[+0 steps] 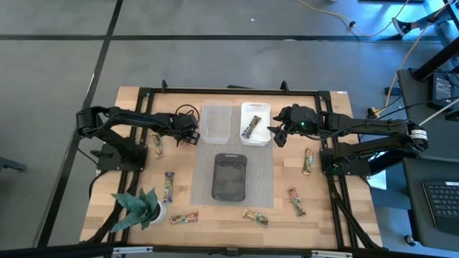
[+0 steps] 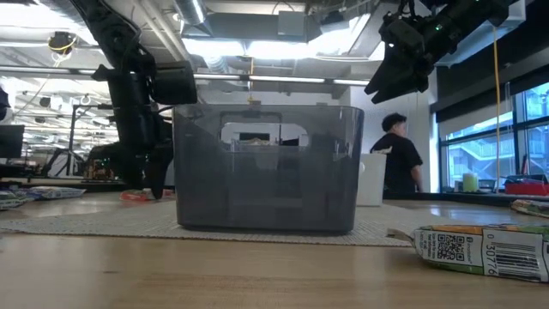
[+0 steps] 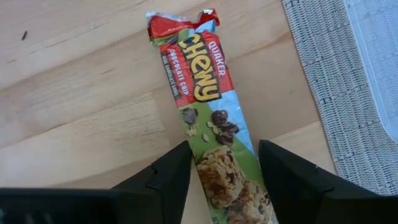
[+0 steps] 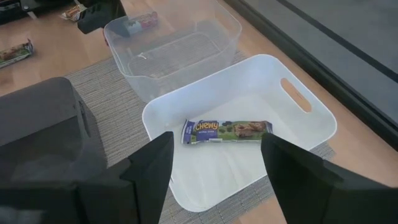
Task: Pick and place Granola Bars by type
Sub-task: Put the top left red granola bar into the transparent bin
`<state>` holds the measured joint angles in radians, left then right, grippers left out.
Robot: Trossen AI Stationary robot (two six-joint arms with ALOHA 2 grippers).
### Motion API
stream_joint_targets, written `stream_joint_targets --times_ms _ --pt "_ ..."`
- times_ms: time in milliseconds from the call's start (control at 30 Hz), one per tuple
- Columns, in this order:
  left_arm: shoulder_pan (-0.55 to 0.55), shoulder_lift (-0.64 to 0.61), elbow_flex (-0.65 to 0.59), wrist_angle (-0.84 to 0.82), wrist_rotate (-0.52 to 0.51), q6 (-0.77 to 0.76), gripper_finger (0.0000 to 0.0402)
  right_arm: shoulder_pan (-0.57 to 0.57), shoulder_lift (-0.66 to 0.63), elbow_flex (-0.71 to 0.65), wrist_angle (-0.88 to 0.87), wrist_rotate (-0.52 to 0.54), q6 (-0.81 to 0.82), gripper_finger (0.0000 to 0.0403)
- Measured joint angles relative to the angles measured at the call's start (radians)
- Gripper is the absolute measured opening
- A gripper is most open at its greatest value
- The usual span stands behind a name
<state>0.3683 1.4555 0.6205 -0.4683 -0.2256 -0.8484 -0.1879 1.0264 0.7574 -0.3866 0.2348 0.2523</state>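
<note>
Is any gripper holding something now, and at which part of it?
Nothing is held. The left gripper is open around a bar on the table; the right gripper is open above the white tray.

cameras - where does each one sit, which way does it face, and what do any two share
High view: overhead, straight down on both arms, left hand, right hand.
Low view: table height, level across past the dark bin; arms drop in from above.
Left wrist view: on the left arm, down at a red chocolate chip bar between its fingers.
Right wrist view: on the right arm, over the white bin holding one bar.
Shared: that bin also shows overhead.
</note>
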Motion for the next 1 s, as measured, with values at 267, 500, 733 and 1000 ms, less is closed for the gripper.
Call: stream_joint_targets --times_ms 267,500,733,1000 --pt "0.0 -0.003 0.0 -0.003 0.001 -0.004 0.0134 0.0 0.0 0.0 0.0 0.0 0.0 0.0245" --pt "0.0 -0.03 0.0 -0.007 0.002 -0.004 0.0122 0.0 0.0 0.0 -0.001 0.0 0.0 0.0245" --pt "0.0 -0.098 0.0 -0.017 -0.011 0.003 0.0121 0.0 0.0 0.0 -0.001 0.0 0.0 0.0245" --pt "0.019 -0.285 0.038 -0.001 -0.013 0.009 0.0121 0.0 0.0 0.0 -0.001 0.0 -0.025 0.0245"
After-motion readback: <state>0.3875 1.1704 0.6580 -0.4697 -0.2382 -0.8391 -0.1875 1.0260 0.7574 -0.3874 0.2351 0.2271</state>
